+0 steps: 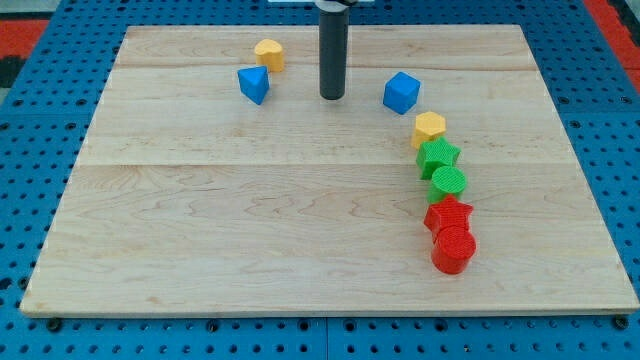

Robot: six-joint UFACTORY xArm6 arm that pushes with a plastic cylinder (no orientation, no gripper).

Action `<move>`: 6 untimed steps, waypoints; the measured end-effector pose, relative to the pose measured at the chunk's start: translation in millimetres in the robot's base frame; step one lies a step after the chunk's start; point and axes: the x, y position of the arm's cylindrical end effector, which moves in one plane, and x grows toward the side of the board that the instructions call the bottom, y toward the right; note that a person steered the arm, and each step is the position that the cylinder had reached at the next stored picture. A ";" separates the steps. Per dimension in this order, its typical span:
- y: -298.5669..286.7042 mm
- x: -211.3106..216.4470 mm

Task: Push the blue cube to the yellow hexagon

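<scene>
Blue cube [401, 92], upper right of board, lies just right of my tip [332, 96], apart from it; yellow hexagon [429, 127] sits just beyond, lower right; I have no fingers, only a bare rod.

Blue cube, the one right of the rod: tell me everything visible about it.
The blue cube is a small, solid-blue block, plastic by its look, with top and two side faces showing. It sits flat on the wooden board, turned corner-on. My tip stands apart at its left. The yellow hexagon lies just below-right, very close; whether they touch is unclear.
</scene>
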 end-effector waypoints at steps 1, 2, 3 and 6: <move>53.3 -18.2; 106.8 -15.8; 123.7 -8.6; 114.7 7.8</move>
